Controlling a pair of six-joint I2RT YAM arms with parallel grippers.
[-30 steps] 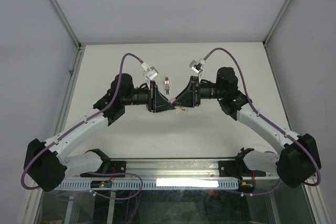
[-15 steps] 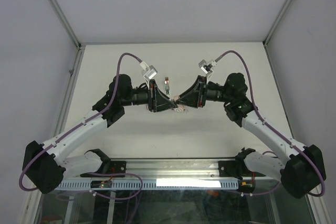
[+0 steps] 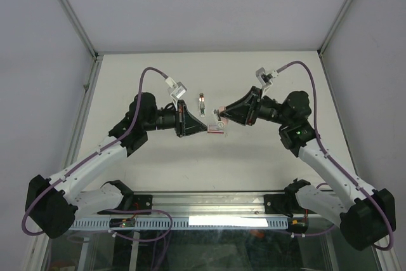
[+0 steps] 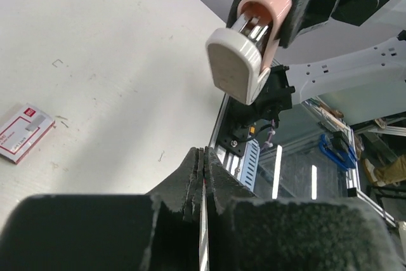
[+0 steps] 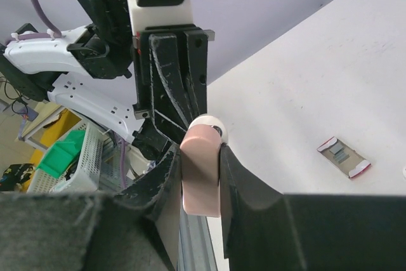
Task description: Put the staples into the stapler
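Just ahead of the left tool (image 4: 203, 163), the stapler (image 4: 241, 61) in the right tool (image 5: 200, 157) blocks passage.

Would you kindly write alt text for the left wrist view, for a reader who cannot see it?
The right gripper holds a white and pink stapler in front of the left gripper, whose jaws are shut with a thin silvery line between them. A small red-and-white box lies on the white table.

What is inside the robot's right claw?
The stapler, pink with a white end, sits pinched in the right gripper. The left wrist view shows shiny metal between the pink and white parts. The fingers cover its sides, but part of its inside can be seen.
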